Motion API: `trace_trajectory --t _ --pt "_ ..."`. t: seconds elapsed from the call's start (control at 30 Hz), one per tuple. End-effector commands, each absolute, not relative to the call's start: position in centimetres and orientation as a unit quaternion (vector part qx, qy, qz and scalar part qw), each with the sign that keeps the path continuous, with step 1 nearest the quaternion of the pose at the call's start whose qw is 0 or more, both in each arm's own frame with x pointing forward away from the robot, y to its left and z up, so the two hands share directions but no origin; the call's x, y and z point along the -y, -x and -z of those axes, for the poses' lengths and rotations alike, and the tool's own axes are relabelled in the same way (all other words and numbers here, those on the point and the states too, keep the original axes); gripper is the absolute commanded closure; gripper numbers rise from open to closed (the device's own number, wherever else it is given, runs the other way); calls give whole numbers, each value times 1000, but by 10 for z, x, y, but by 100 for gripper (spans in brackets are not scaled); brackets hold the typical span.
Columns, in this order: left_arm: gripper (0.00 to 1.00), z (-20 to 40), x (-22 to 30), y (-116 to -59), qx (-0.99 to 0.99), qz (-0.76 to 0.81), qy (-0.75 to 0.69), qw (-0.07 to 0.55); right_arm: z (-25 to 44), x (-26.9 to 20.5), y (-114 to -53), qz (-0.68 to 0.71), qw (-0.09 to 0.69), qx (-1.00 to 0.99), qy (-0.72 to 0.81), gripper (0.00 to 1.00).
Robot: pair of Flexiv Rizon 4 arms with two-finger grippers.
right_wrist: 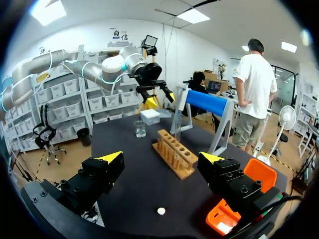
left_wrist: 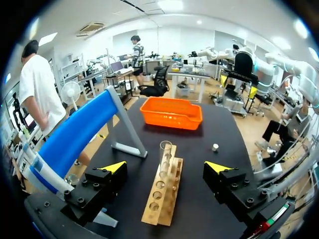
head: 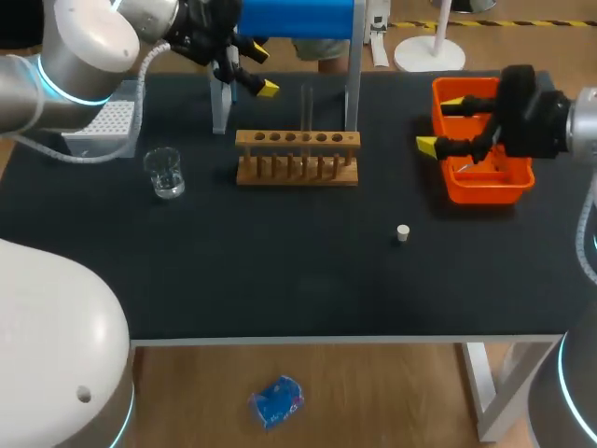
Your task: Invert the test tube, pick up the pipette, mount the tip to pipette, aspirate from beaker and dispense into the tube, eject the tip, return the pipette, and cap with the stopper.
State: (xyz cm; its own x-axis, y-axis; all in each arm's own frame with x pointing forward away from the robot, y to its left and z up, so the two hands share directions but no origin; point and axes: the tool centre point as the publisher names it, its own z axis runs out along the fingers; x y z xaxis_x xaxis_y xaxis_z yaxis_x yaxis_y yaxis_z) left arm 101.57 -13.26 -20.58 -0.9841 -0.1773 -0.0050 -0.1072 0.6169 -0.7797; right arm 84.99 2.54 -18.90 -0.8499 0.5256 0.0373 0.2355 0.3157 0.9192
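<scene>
A clear test tube [head: 306,107] [left_wrist: 165,155] stands upright in the wooden rack [head: 297,157] [left_wrist: 162,191] [right_wrist: 174,154] at mid-table. My left gripper [head: 259,67] [left_wrist: 165,167] hovers open behind the rack's left end, with the tube ahead between its spread fingers and untouched. My right gripper [head: 440,126] [right_wrist: 161,158] hangs open and empty at the left edge of the orange bin [head: 480,182] [left_wrist: 172,112] [right_wrist: 239,199]. A glass beaker [head: 165,173] [right_wrist: 140,128] sits left of the rack. The small pale stopper [head: 403,232] [left_wrist: 215,147] [right_wrist: 160,211] lies on the mat, front right of the rack.
A thick blue cylinder [head: 294,17] [left_wrist: 75,134] [right_wrist: 204,102] rests on a grey stand behind the rack. A white tip box [head: 103,126] [right_wrist: 149,116] stands at the far left. The black mat in front of the rack holds only the stopper.
</scene>
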Motion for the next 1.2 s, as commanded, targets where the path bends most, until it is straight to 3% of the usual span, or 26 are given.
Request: trace_trajectory --t 0.03,1.2 --pt "0 212 139 -1025 -899 431 71 29 200 -17 -836 -537 136 -796 -245 0" --pt "0 230 149 -1035 -900 424 90 42 245 -2 -794 -531 109 -808 -232 0"
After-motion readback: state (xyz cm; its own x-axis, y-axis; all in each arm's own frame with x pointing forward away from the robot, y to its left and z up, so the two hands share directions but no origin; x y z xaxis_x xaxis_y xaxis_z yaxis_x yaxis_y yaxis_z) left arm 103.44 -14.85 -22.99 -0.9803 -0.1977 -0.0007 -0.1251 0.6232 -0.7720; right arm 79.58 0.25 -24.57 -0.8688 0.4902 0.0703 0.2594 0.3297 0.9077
